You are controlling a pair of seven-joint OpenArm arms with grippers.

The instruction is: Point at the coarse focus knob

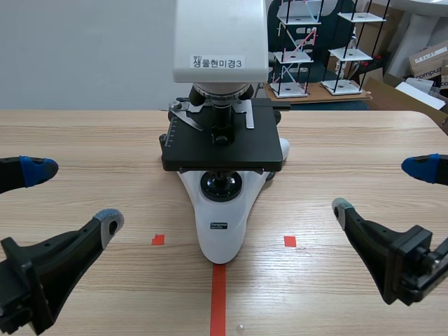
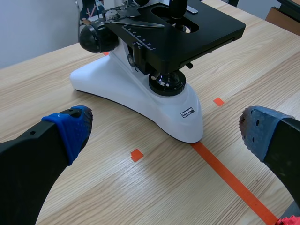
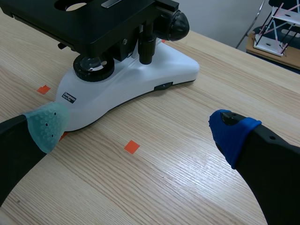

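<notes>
- The microscope point(image 1: 220, 231) stands mid-table, stage toward the robot. The left gripper point(image 1: 73, 196) and right gripper point(image 1: 381, 188) flank it on the near side, fingers spread wide and empty, so either could point.
- The coarse focus knob point(image 2: 96, 37), black and ribbed, sits on the microscope's left side, behind the stage point(image 1: 222, 150). A matching knob point(image 3: 176, 24) is on the right.
- In the scene view the stage hides most of both knobs.

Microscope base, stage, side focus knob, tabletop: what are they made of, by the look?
Base: glossy white with soft highlights; painted metal or moulded plastic, can't tell which.
Stage: flat matte black, likely coated metal.
Knob: black with a slight sheen, probably plastic.
Table: light wood grain, possibly laminate.
</notes>
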